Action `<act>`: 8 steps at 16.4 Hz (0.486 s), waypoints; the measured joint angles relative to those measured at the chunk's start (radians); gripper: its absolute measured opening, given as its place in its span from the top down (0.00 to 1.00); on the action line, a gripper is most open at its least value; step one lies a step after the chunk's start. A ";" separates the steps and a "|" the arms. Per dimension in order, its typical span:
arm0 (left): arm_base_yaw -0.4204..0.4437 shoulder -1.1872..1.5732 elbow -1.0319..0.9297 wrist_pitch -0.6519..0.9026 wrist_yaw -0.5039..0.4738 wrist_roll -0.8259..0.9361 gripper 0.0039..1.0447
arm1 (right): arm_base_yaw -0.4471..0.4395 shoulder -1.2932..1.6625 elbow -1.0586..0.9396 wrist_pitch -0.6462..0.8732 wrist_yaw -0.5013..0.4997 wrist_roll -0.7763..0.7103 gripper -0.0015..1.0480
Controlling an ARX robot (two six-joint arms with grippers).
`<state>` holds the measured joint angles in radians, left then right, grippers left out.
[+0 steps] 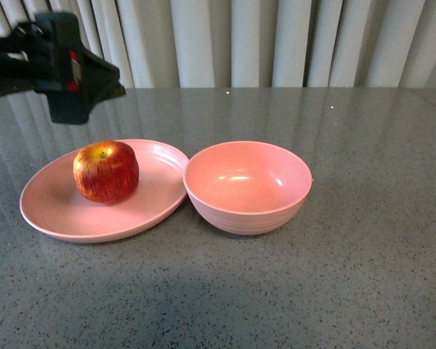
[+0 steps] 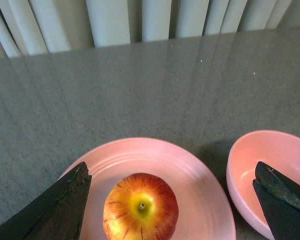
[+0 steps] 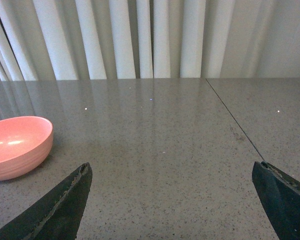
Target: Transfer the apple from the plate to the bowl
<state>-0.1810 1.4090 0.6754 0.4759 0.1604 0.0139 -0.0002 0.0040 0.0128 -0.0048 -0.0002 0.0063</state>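
Left wrist view: left claw (image 2: pixel 171 172) spread wide, holding nothing, above apple (image 2: pixel 141 207) on plate (image 2: pixel 202 200); bowl (image 2: pixel 250 160) adj. = short carry.

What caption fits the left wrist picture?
Open left gripper hovers above the round red apple on the shallow pale pink plate, beside the deep pink bowl.

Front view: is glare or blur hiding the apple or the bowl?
Front view: apple sharp and evenly lit; a small glare streak inside the bowl, hiding nothing; table reflects the curtains. Left wrist view: apple crisp, the near left pincer fingers dark.
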 joint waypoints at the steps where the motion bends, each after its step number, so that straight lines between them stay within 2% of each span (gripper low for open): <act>1: 0.000 0.062 0.018 -0.006 -0.010 -0.003 0.06 | 0.000 0.000 0.000 0.000 0.000 0.000 0.06; 8: 0.010 0.259 0.131 -0.117 -0.041 -0.018 0.06 | 0.000 0.000 0.000 0.000 0.000 0.000 0.06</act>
<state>-0.1711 1.6676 0.8062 0.3588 0.1196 -0.0040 -0.0002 0.0044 0.0128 -0.0048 -0.0002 0.0063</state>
